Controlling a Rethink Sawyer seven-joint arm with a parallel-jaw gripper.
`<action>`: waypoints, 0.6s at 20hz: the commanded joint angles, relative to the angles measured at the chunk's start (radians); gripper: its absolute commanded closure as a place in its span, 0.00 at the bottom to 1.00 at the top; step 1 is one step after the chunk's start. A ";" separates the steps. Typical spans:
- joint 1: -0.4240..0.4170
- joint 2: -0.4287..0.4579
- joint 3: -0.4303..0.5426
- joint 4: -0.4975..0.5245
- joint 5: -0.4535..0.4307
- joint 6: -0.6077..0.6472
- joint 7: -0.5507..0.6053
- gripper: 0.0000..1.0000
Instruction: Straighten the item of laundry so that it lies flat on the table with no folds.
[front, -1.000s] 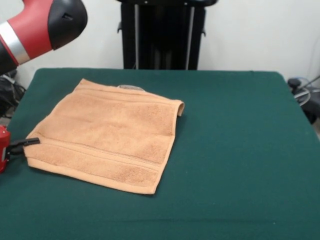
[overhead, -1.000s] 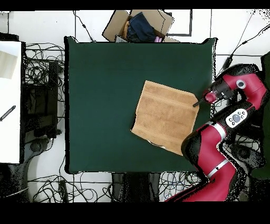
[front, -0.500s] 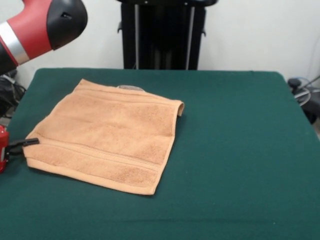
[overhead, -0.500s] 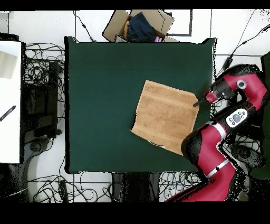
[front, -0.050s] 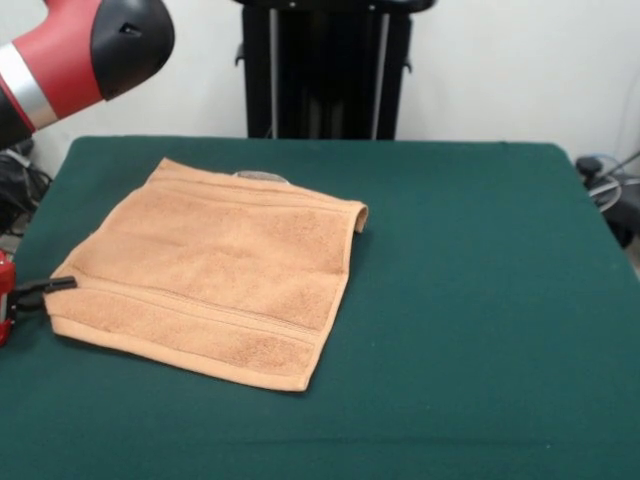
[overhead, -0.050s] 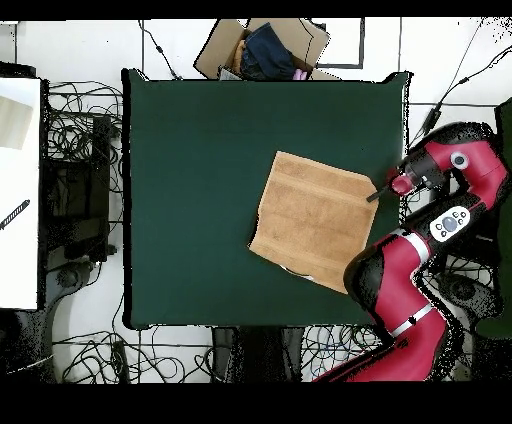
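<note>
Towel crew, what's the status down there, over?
Pincer at towel's edge, grip unclear. Towel mostly flat on table, one corner curled. Nothing in the way.

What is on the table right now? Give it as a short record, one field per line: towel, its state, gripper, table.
towel: the towel, tan, on the table
state: mostly flat; one corner curled up, small tag at far hem
gripper: gripper low at the towel's edge, at the table's side; shut
table: green top; cardboard box beyond one edge
</note>
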 joint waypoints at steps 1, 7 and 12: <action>0.018 0.158 -0.090 -0.113 -0.147 -0.651 -0.263 1.00; 0.020 0.157 -0.092 -0.107 -0.167 -0.639 -0.248 1.00; 0.023 0.156 -0.093 -0.104 -0.176 -0.642 -0.232 0.00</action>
